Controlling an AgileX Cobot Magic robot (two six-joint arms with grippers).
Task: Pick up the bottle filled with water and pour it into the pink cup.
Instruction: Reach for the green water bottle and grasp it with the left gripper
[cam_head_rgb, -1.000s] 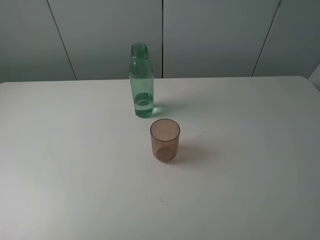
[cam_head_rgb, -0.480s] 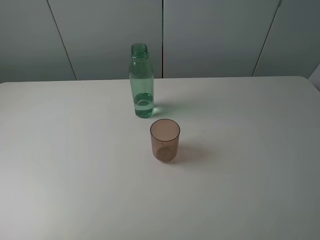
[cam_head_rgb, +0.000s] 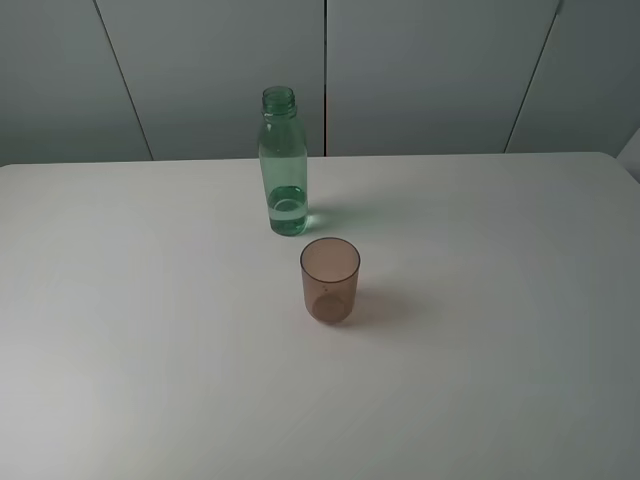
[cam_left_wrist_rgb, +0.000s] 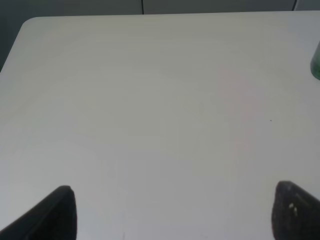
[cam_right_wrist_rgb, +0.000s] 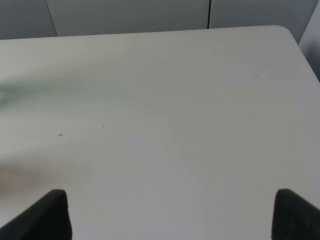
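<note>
Bottle (cam_head_rgb: 283, 170) upright nr back edge of desk (cam_head_rgb: 500, 330), abt midway along it. No cap, water low in the body. Cup (cam_head_rgb: 330, 282) upright just in front of it toward the front edge, a touch right. The two are near but apart. Cup looks empty.

Left end effector (cam_left_wrist_rgb: 172, 215): fingers wide apart, nothing btwn them, over bare desk. Sliver of green at the frame edge is prob. the bottle. Right end effector (cam_right_wrist_rgb: 172, 215): likewise wide open and empty, over bare desk. Neither arm shows in the high view.

Step in hand, as I judge it: reach for bottle; pour not yet begun. To do it well:
- Come in level from the side, one finger each side of the body, not the neck.
- Grip mid-body, above the water line. Thin plastic prob. flexes, so squeeze firm, not hard.
- Approach from the side away from the cup. Cup looks light and would tip easily if clipped.
- Lift straight up before crossing. Neck is open, so keep bottle upright till its mouth is over the cup rim.
- Tilt slowly; small cup, easy to overshoot.
</note>
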